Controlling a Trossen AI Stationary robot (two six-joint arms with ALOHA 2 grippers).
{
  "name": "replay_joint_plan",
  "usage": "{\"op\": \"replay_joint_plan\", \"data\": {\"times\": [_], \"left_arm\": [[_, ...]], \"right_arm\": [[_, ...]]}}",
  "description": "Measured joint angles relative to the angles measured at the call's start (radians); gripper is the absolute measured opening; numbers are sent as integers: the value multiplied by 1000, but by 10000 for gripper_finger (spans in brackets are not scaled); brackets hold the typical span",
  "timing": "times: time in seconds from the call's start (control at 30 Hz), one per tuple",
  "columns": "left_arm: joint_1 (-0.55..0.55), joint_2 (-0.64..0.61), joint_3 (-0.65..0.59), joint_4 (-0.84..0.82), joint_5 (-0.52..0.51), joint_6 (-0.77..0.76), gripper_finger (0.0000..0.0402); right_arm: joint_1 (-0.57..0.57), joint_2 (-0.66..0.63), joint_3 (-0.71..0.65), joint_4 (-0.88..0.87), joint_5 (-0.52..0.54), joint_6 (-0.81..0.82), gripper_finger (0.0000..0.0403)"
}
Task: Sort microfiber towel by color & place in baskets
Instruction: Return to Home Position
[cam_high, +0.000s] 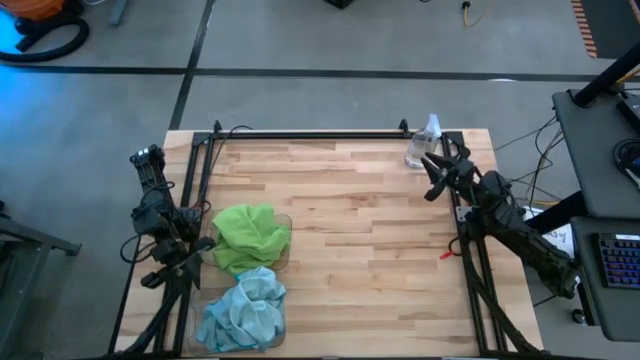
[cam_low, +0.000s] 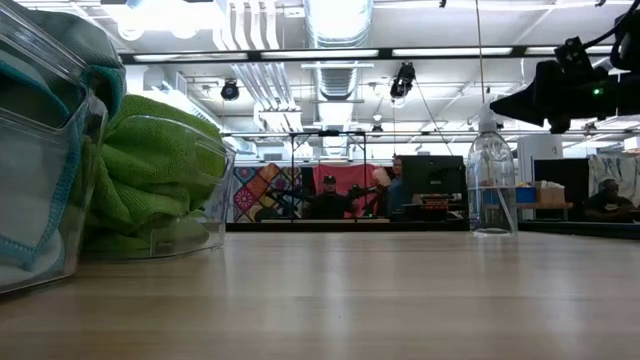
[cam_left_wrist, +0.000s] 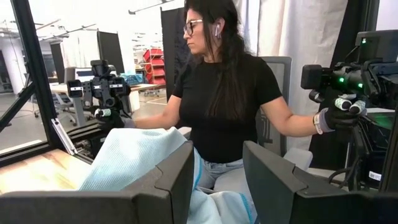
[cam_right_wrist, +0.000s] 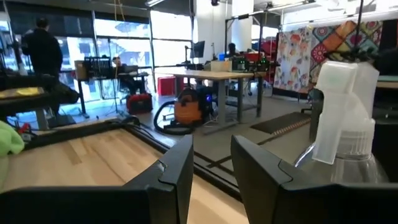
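A lime green microfiber towel (cam_high: 248, 236) is heaped in the rear clear basket (cam_high: 289, 232) on the worktop's (cam_high: 370, 260) left side, and pale blue towels (cam_high: 243, 310) fill the front basket (cam_high: 284, 335) just beside it. The left jaws, spread with nothing between them, sit beside those baskets at the left edge. The right jaws, also spread and empty, hover near the clear spray bottle (cam_high: 422, 145) at the far right corner.

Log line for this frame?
green towels: far basket | blue towels: near basket | left claw: open, empty | right claw: open, empty, near spray bottle
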Motion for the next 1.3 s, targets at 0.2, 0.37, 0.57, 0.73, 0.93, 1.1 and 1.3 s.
{"op": "replay_joint_plan", "data": {"times": [0.2, 0.37, 0.57, 0.73, 0.93, 1.1, 1.3], "left_arm": [[0, 0, 0, 1, 0, 0, 123], [0, 0, 0, -9, 0, 0, 123], [0, 5, 0, -21, -3, 0, 123], [0, 12, -15, -21, -16, 18, 123], [0, 4, -71, 22, -50, 50, 123], [1, 3, -71, 55, -37, 32, 123], [4, 12, -72, 48, -47, 49, 123]], "right_arm": [[0, 0, 0, -33, 27, -102, 102], [0, 2, -1, -131, 134, -145, 102], [0, 20, 3, -134, 137, -42, 102], [0, 21, 4, -137, 139, 19, 102], [0, 21, 5, -139, 139, 36, 102], [0, 21, 5, -139, 139, 36, 102], [0, 21, 6, -139, 139, 36, 102]]}}
